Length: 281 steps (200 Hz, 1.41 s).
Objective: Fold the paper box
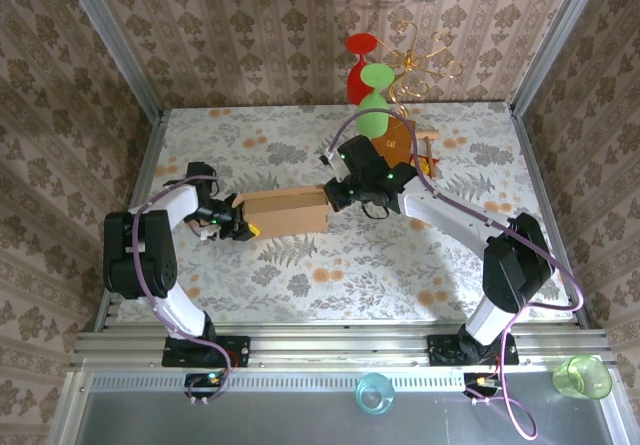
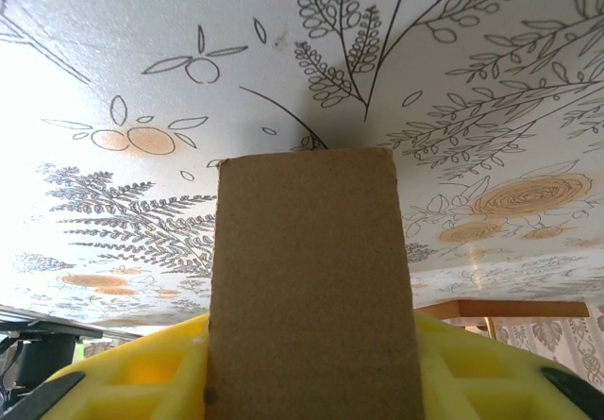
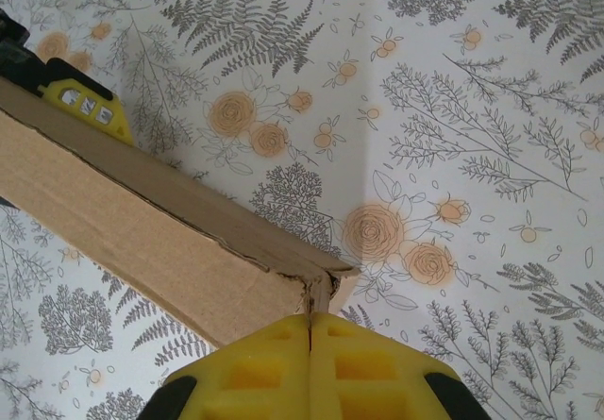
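The left gripper is closed on one end of the paper box, with its yellow fingers pressed against either side of a cardboard flap. The right gripper pinches the opposite end. Its fingers are almost together, with a thin cardboard edge caught between them at the corner. The box stretches from one gripper to the other over the middle of the flowered table. A red goblet stands behind the right arm, near the back wall.
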Available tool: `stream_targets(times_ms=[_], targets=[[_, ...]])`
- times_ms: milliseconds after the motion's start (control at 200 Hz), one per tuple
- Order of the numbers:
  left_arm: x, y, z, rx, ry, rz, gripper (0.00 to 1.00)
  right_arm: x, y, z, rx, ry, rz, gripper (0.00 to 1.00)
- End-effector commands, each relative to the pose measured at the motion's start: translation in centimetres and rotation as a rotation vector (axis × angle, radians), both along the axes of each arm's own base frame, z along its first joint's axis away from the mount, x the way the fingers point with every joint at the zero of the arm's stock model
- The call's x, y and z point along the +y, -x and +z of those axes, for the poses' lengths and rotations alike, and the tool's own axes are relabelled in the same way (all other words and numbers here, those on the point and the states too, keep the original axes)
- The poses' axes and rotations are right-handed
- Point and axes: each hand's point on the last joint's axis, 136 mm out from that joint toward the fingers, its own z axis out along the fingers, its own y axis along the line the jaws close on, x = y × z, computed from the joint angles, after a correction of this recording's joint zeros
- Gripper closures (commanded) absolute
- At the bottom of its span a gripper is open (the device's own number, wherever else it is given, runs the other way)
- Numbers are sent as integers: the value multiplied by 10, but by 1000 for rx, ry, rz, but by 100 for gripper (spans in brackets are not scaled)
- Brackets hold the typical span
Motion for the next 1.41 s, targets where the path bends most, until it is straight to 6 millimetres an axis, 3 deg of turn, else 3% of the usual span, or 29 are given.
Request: stream_targets(times_ms=[0, 960, 1400], targets=[[24, 12, -29, 96, -179, 33, 100, 5, 0, 8, 28, -32, -54, 100], [20, 9, -28, 86, -170, 35, 100, 23, 2, 9, 111, -157, -233, 100], [19, 7, -29, 83, -166, 34, 100, 18, 7, -15, 88, -131, -257, 100]])
